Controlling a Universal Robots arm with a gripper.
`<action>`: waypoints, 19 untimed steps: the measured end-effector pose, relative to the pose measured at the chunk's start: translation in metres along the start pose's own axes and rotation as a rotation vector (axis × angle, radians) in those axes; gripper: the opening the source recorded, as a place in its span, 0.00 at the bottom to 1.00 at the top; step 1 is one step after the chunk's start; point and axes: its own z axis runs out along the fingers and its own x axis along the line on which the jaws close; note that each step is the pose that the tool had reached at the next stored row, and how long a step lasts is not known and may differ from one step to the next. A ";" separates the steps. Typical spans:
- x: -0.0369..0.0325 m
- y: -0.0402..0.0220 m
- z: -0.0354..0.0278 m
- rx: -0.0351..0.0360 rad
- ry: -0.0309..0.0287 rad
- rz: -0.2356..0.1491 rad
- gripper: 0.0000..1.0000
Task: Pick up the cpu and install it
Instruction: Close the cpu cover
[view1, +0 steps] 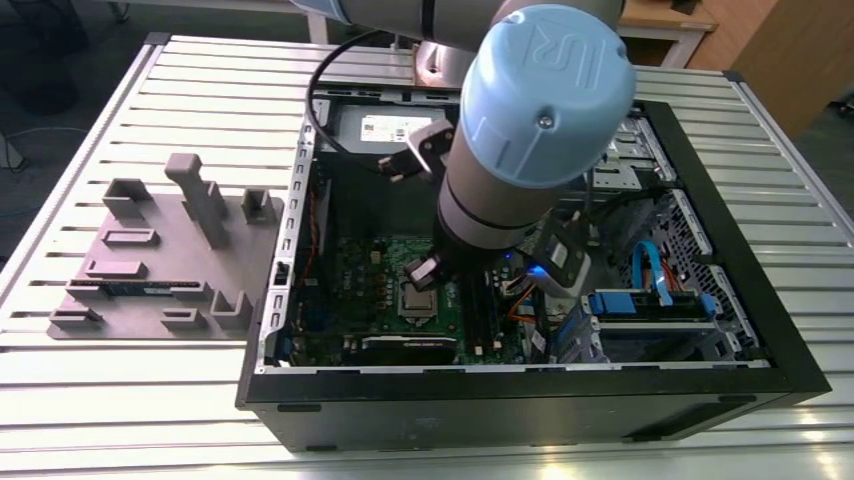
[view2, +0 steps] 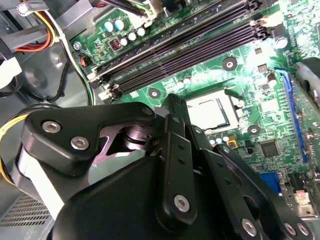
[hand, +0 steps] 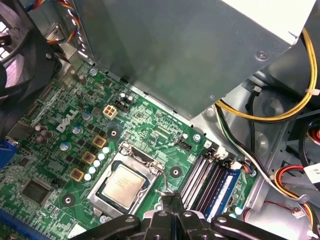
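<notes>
A slatted metal table (view1: 160, 80) carries an open computer case (view1: 534, 400) lying on its side, with a grey fixture plate (view1: 134, 300) beside it on the exterior view's left. The arm (view1: 534, 110) reaches down from above into the case. Inside, a grey power supply box (hand: 175, 45) sits at one end, and the green motherboard (hand: 150, 130) covers the floor, with its long memory slots (view2: 190, 50) running next to the processor socket (hand: 137, 154).

The gripper (hand: 169, 200) hangs low over the board, just beside the socket, on the side where the thin wire lever (hand: 161, 176) stands. Its fingers look pressed together, with nothing visible between them.

The cpu (hand: 122, 182) already lies flat inside the socket's metal frame, its pale metal top facing up, apart from the gripper.

The chip is judged light and rigid, with a smooth lid that gives little grip. Its underside contacts and the socket pins are delicate, so it would best be held by two opposite edges, kept level, and never pressed on the face or dragged sideways.
</notes>
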 end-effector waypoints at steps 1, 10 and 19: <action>-0.0005 0.0009 0.0003 0.0000 0.0001 0.000 0.11; -0.0083 0.0139 0.0046 0.0008 0.0006 0.000 0.11; -0.0169 0.0281 0.0091 0.0045 0.0027 0.000 0.11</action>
